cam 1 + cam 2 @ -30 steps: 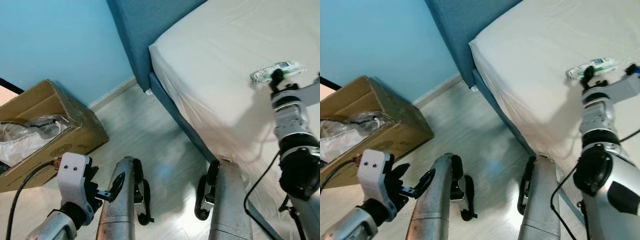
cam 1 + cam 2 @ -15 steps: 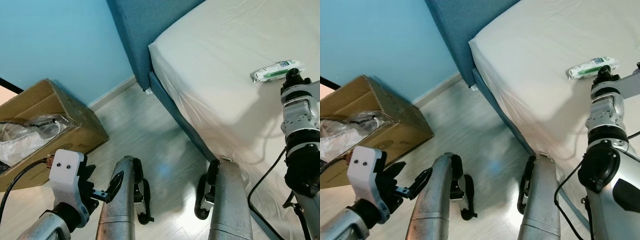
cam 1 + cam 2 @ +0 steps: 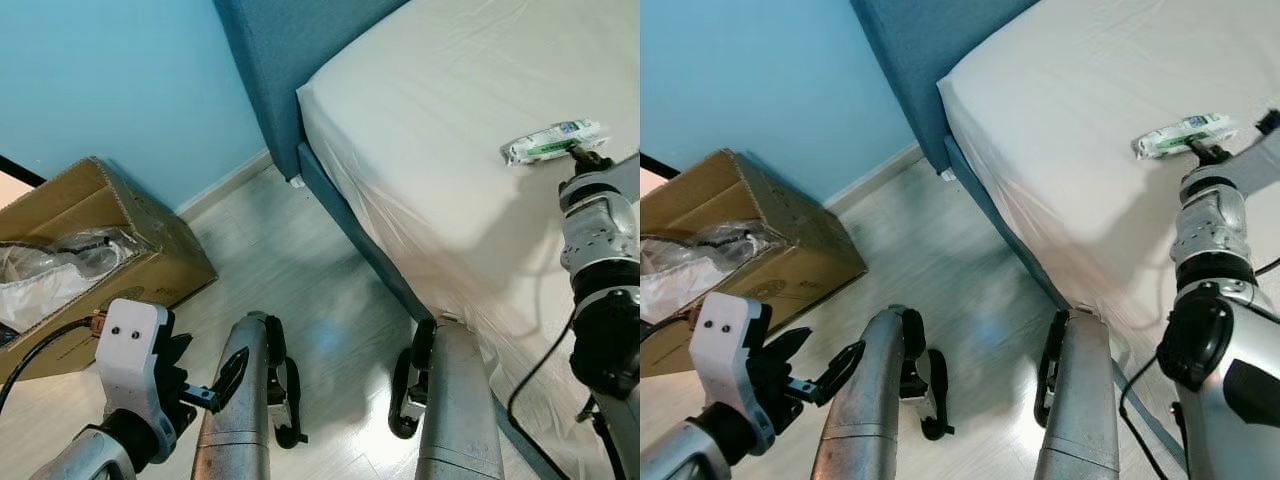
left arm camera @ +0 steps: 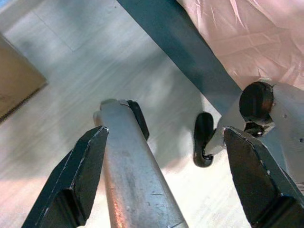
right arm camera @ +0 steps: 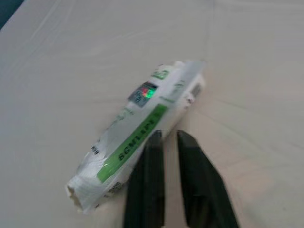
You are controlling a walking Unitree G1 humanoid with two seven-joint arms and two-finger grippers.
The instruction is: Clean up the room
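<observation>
A white and green packet of wipes lies on the cream bed sheet. My right gripper reaches out over the bed, its tips at the packet's near side. In the right wrist view the two black fingers stand close together, shut with nothing between them, with the packet right beside their tips. My left gripper hangs low by my left leg, open and empty, its fingers spread wide above the wooden floor.
An open cardboard box with a clear plastic bag inside stands on the floor by the blue wall. The blue headboard and bed frame run along my right. My silver legs stand on the light floor.
My right gripper has shifted a little to the right and turned beside the packet. The left arm has risen slightly; the packet has not moved.
</observation>
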